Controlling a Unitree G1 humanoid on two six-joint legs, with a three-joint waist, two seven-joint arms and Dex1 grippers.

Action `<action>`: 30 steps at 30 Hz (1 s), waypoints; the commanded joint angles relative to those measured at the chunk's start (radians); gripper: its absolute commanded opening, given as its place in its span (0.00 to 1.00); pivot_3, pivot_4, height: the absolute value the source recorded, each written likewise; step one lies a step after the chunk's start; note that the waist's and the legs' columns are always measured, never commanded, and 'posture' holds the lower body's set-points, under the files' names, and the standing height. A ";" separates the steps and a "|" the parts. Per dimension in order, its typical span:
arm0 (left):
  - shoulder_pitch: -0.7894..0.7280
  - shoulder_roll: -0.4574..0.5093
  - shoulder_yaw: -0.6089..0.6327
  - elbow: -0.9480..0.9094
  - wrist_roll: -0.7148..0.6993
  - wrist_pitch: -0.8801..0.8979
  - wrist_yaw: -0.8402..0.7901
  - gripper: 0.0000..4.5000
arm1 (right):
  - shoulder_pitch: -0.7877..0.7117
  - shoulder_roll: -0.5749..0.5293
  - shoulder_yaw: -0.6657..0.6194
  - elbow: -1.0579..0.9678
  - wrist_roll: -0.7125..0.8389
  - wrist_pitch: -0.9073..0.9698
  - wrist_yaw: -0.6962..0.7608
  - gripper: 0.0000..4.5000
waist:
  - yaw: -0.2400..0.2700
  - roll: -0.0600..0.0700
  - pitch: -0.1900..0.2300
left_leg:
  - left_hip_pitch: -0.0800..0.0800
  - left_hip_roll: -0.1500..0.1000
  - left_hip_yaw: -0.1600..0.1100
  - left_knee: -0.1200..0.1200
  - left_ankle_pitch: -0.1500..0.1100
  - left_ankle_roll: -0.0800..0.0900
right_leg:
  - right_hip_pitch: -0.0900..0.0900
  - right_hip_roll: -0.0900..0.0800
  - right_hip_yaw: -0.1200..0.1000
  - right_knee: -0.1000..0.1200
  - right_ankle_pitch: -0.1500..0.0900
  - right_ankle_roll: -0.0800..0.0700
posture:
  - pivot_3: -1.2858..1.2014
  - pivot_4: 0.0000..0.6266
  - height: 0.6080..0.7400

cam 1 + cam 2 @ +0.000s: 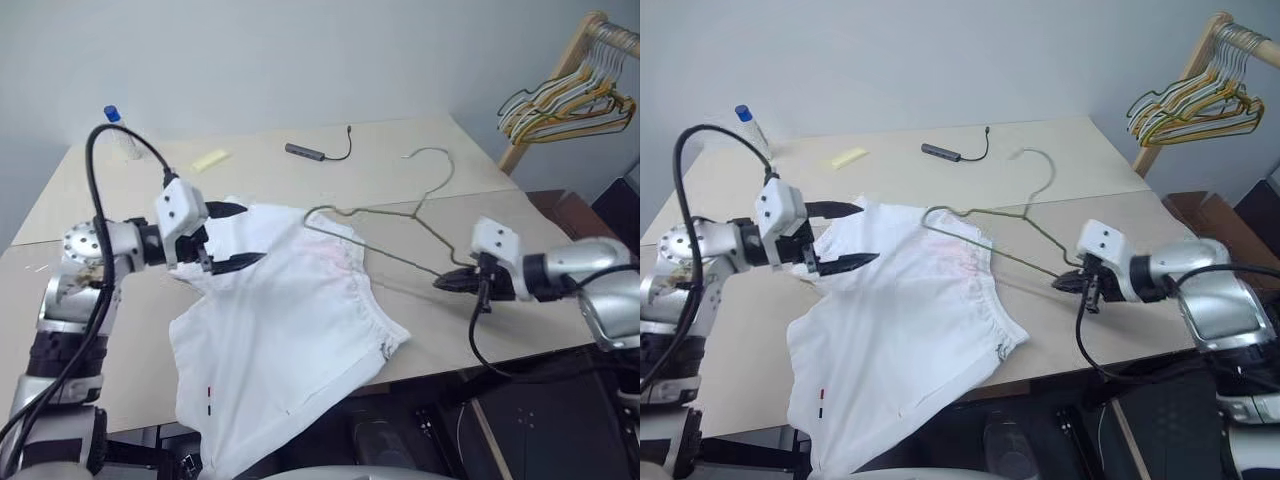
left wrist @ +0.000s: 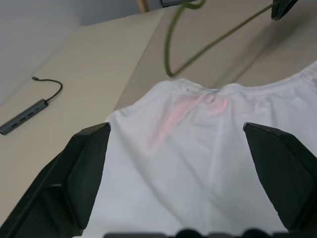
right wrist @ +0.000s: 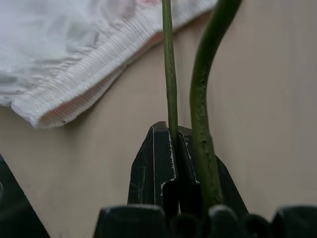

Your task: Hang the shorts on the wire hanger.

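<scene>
The white shorts lie spread on the table, one leg hanging over the front edge, with a tiny red-and-dark mark near that hem. My left gripper stands open at the shorts' far left corner, one finger on either side of the cloth and nothing pinched. The wire hanger is to the right, held up off the table, its left end at the gathered waistband. My right gripper is shut on the hanger's right corner; the right wrist view shows the thin wire running out from between the closed fingertips.
A grey USB hub with its cable and a yellow slip lie on the far part of the table. A blue-capped bottle stands at the back left. A wooden rack with bunched hangers stands beyond the right edge.
</scene>
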State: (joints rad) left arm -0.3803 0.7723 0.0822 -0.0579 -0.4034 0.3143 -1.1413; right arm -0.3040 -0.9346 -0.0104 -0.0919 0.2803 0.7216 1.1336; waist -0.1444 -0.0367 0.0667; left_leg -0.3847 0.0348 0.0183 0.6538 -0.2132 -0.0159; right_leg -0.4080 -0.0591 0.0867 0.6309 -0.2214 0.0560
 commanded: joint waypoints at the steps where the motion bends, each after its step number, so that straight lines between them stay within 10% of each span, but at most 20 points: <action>1: 0.054 0.013 0.060 -0.181 -0.130 0.128 0.026 1.00 | 0.074 0.013 -0.167 -0.066 0.117 0.263 -0.088 0.00 | 0.003 0.000 0.000 | 0.000 0.000 0.000 0.000 0.000 0.000 | 0.000 0.000 0.000 0.000 0.000 0.000 | 0.49 0.02 1.00; 10: 0.103 0.063 0.084 -0.281 -0.203 0.203 0.030 1.00 | 0.225 -0.032 -0.206 -0.091 0.274 0.567 -0.104 0.00 | 0.017 0.000 0.000 | 0.004 0.000 0.001 0.000 0.000 0.000 | 0.003 0.001 0.000 -0.001 -0.005 -0.007 | 0.49 0.05 1.00; 30: 0.188 0.100 0.149 -0.377 -0.246 0.244 0.084 1.00 | 0.091 -0.121 -0.002 0.025 0.335 0.441 0.084 0.00 | 0.055 0.000 0.000 | 0.004 0.000 0.002 0.000 -0.001 0.001 | 0.002 0.001 0.001 -0.002 -0.005 -0.008 | 0.52 0.04 1.00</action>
State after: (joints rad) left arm -0.1856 0.8589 0.2032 -0.4106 -0.6314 0.5530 -1.0681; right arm -0.1928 -1.0360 -0.0076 -0.0548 0.5982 1.1975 1.1801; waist -0.0889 -0.0368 0.0666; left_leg -0.3813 0.0353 0.0207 0.6534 -0.2140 -0.0150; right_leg -0.4058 -0.0584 0.0877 0.6285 -0.2268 0.0483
